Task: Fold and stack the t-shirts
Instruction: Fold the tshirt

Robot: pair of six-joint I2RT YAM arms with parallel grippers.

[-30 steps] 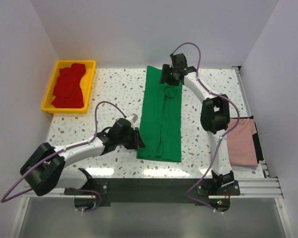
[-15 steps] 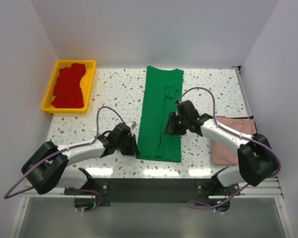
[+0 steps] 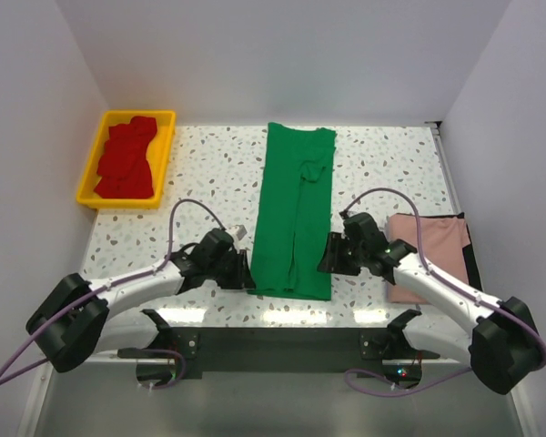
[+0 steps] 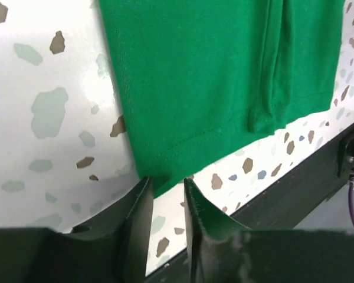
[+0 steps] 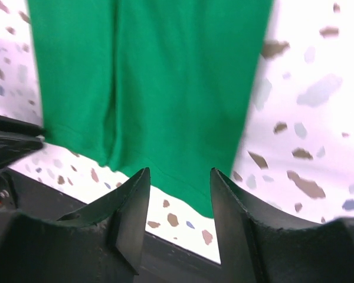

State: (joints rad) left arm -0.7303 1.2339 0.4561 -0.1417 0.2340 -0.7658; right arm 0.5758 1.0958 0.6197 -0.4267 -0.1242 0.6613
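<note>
Both grippers at the near hem of the green t-shirt (image 3: 296, 218), jaws apart.

Left gripper (image 4: 164, 187): fingers narrowly parted, straddling the near left corner of the hem. Right gripper (image 5: 178, 177): fingers wide apart, the tips still above and short of the near right corner. Green t-shirt: long strip, flat, mid-table (image 3: 218, 173), far edge to near edge. Pink t-shirt (image 3: 441, 238): flat at the right edge, behind the right arm. Red t-shirts (image 3: 127, 159): heaped in the yellow tray (image 3: 170, 137), far left corner.
</note>
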